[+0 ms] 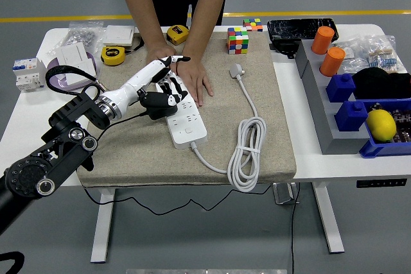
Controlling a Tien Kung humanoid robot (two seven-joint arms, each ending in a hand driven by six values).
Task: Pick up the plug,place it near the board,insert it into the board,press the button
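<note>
One robot hand, the left hand [160,88], hangs over the far half of a white power strip [187,126] on a beige mat [257,94]. Its fingers are spread open near what looks like a small black plug [153,103], which sits low by the thumb just above the strip's sockets. Whether the prongs have entered a socket cannot be told from this angle. A thin black cable [122,119] trails from the plug back along the forearm. At the far side of the table [26,113], a person presses one hand [198,81] flat on the strip's far end. The person's other hand [160,52] is partly hidden behind the robot's fingers. The plug appears to be a light, rigid plastic block with smooth sides, so it could twist in a grasp. It is probably best held across its two broad faces, leaving the prong side clear. The strip is light too and would likely slide on the cloth under a push, which the person's hand seems placed to prevent. The strip's own white cord [247,152] lies coiled to the right, well clear of the work. The right arm is out of view.
</note>
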